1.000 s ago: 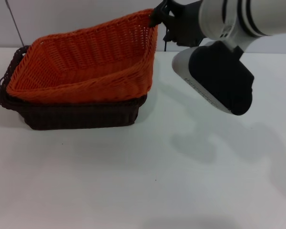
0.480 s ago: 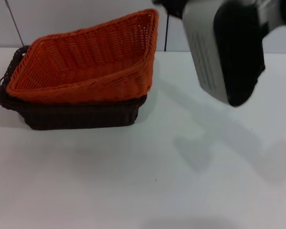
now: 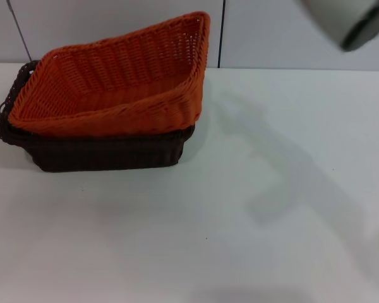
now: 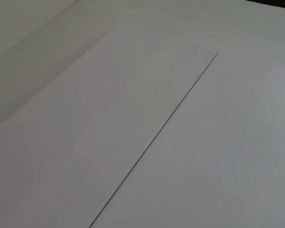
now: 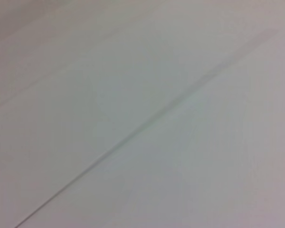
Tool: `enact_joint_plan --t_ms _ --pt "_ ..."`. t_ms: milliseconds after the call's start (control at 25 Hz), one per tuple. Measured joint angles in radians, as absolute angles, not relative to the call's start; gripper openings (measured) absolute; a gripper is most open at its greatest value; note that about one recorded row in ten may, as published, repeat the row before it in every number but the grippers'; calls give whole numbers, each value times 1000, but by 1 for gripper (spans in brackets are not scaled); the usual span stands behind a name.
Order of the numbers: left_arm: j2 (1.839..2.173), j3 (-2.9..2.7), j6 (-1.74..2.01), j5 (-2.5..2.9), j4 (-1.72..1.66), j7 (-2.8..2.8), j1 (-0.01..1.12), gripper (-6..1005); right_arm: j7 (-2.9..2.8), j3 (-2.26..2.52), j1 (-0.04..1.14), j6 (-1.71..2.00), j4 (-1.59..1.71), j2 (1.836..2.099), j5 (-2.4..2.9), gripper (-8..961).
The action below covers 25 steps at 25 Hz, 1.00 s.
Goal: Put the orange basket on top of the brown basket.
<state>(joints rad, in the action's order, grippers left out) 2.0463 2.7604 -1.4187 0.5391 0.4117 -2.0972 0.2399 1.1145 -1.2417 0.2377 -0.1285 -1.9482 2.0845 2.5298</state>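
The orange basket (image 3: 114,82) rests inside the top of the brown basket (image 3: 107,151) at the table's left in the head view. It sits tilted, with its right end raised and its left end low. Nothing holds it. Only a piece of the right arm (image 3: 360,19) shows at the upper right corner, high above the table; its gripper is out of view. The left arm does not show in the head view. Both wrist views show only plain white panels with a thin seam.
The white table (image 3: 259,221) stretches to the right of and in front of the baskets. A white wall with a dark vertical seam (image 3: 222,35) stands behind them. The arm's shadow lies on the table at the right.
The right gripper moved away from the orange basket's raised right corner and the arm rose up and to the right, almost out of the head view. The baskets stayed still.
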Motion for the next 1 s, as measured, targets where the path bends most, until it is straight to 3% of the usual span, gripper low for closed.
enact_joint_plan --t_ms 160,440,760,1000 --pt "2037 2758 -1386 541 426 -2093 241 452 965 -1204 156 239 -1805 2086 2498 412" --pt "2023 2757 -1359 554 422 -2107 244 452 1070 -1092 144 715 -1544 2089 2232 412" --pt "2017 2716 -1327 588 419 -2155 251 452 1306 -783 352 1360 -1175 2090 1710 412" --pt "2031 2717 -1327 590 432 -2212 252 452 1183 -714 374 1447 -1054 2085 1609 412"
